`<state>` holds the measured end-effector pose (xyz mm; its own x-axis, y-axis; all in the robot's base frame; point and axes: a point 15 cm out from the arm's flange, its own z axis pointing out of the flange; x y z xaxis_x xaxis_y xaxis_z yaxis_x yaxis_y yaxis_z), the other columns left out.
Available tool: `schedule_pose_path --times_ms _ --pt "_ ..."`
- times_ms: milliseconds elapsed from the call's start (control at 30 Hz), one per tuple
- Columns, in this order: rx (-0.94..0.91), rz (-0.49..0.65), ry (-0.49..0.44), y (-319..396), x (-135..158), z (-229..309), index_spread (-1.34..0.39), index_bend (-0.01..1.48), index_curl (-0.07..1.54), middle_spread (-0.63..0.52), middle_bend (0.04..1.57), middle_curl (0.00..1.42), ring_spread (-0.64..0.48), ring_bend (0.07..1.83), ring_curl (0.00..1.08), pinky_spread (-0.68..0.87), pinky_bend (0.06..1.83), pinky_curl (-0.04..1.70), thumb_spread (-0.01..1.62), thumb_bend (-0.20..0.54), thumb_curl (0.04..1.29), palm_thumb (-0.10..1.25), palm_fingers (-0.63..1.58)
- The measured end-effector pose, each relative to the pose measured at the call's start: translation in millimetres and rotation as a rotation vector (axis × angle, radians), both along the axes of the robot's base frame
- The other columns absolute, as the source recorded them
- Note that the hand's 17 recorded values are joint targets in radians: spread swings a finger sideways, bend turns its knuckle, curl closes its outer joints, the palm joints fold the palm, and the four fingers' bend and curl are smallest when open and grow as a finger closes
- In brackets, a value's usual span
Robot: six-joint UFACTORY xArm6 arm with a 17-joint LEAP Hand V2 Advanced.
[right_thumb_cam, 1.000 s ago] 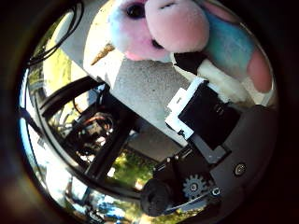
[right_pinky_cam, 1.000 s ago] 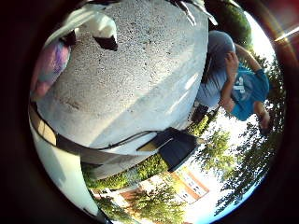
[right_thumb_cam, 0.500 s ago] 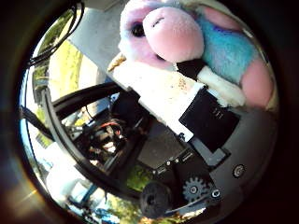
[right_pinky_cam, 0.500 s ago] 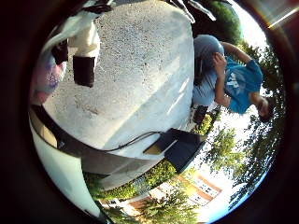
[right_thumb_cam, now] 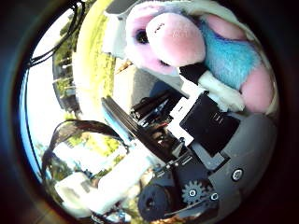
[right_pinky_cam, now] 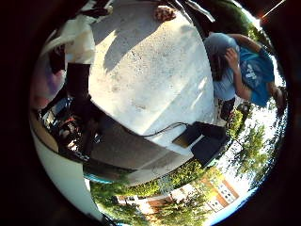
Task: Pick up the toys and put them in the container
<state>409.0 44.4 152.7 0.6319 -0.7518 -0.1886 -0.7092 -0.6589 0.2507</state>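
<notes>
The hand [right_thumb_cam: 210,140] has its fingers curled around a pink-and-blue plush toy [right_thumb_cam: 196,51], held close against the palm. A grey table [right_pinky_cam: 150,80] lies beyond it.

No legible text or signs.

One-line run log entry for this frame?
robot hand: shut on pink-and-blue plush toy | toy: close to palm | grey speckled tabletop: small brown object at edge

Bright, hard sunlight outdoors: the pale table [right_pinky_cam: 155,80] glares white, with a dark shadow cast across its upper left. The plush toy [right_thumb_cam: 196,51] is close and soft-edged. The sky at left washes out; trees there blur, perhaps from motion.
</notes>
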Motion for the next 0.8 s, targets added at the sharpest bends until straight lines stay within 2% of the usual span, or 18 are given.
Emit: schedule_pose_path --times_ms 167,333,533,700,800 --pt "0.186 -0.027 -0.100 90.6 41.6 60.0 -1.14 0.95 -0.02 -0.26 1.11 1.18 -0.12 1.37 0.87 0.17 1.42 0.93 1.10 -0.015 0.71 1.01 0.94" --pt "0.319 -0.139 -0.167 160.0 82.5 87.4 -1.14 0.99 -0.02 -0.26 1.11 1.19 -0.12 1.38 0.87 0.16 1.43 0.94 1.10 -0.013 0.72 1.01 0.93" --pt "0.379 -0.252 -0.316 205.5 137.2 79.9 -1.14 1.02 -0.02 -0.26 1.12 1.20 -0.12 1.39 0.88 0.16 1.43 0.95 1.11 -0.015 0.74 1.00 0.91" --pt "0.380 -0.316 -0.371 229.6 171.8 56.5 -1.14 1.04 -0.02 -0.26 1.13 1.20 -0.12 1.40 0.88 0.15 1.44 0.95 1.11 -0.015 0.75 1.00 0.91" --pt "0.374 -0.330 -0.369 239.0 185.0 37.5 -1.14 1.05 -0.02 -0.26 1.13 1.20 -0.12 1.40 0.88 0.15 1.44 0.95 1.11 -0.015 0.76 1.00 0.90"
